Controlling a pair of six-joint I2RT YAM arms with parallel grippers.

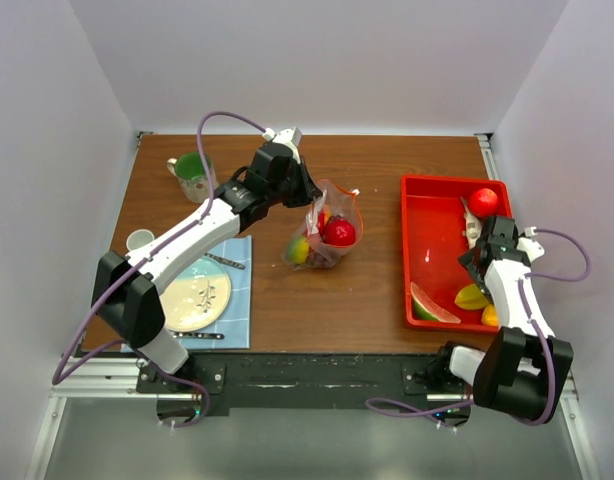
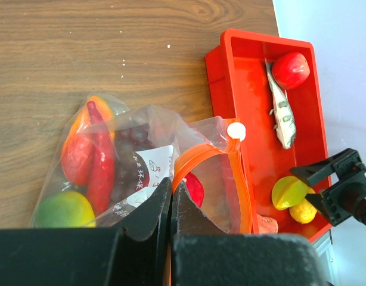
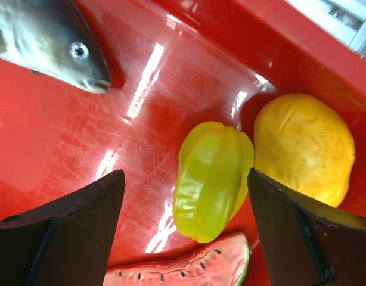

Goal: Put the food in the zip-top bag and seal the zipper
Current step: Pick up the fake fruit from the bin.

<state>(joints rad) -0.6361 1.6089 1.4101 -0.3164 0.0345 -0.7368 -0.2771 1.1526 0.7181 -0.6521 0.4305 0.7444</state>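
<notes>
Right claw point(image 3: 184, 179) wide open over green fruit point(image 3: 213, 179), left claw point(image 2: 171, 186) clamped on zip-top bag point(image 2: 141, 134)

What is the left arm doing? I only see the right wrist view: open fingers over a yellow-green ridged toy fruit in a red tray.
Observer: The left gripper is shut on the mouth edge of the crinkly clear plastic bag, beside its orange-red zipper strip.
Operator: Anything inside?
Observer: Yes, several toy foods, including a round green-yellow fruit.
Operator: Anything in the tray I miss?
Observer: A shiny red toy apple at the red tray's far end.
</notes>
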